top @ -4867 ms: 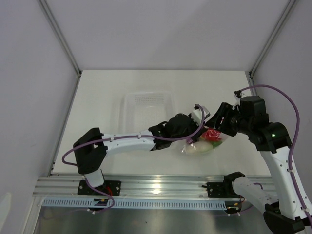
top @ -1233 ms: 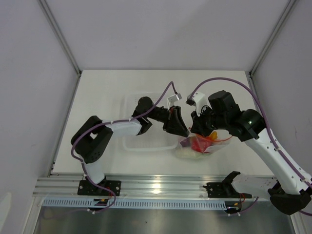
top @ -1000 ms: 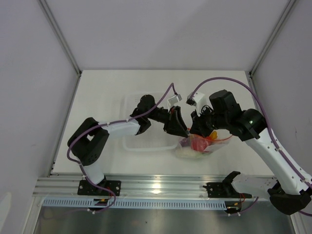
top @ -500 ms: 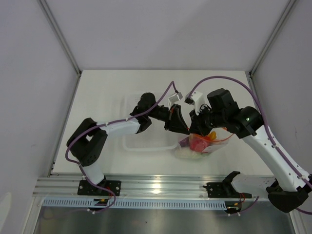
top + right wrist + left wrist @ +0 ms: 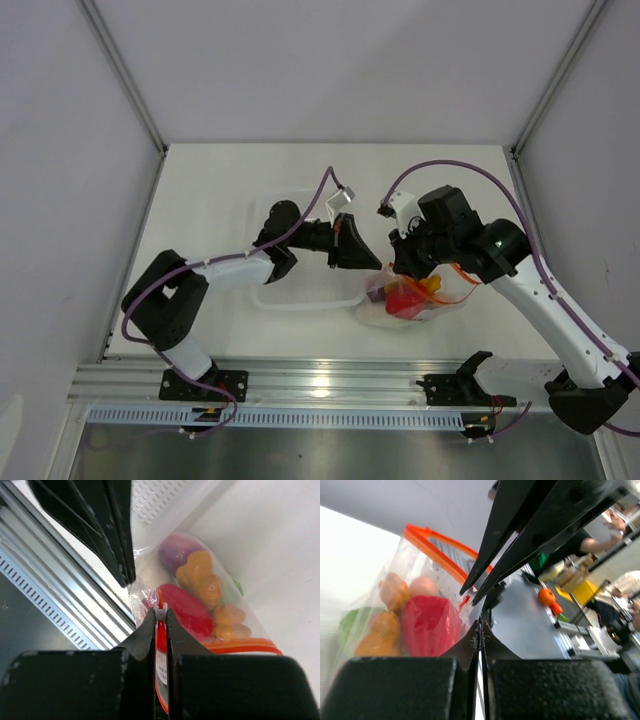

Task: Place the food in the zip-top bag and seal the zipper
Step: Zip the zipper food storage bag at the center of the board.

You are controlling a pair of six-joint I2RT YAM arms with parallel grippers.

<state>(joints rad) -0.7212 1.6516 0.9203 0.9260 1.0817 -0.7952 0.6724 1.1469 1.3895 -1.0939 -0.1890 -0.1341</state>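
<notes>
The zip-top bag lies in front of the right arm, holding the food: red bell pepper, purple onion, orange-yellow lumpy pieces, a pink round piece and green cabbage. Its orange zipper runs along the mouth. My right gripper is shut on the zipper's white slider at the bag's left end. My left gripper is shut, its tips pinching the clear film at that same corner. A white radish is not visible.
A rigid clear tray sits left of the bag, under my left forearm. The aluminium rail runs along the near table edge, close to the bag. White walls bound the table at back and sides.
My left gripper has shut on the bag's corner, and that arm has drawn slightly left. My right gripper has shut on the slider and has shifted a little left.
</notes>
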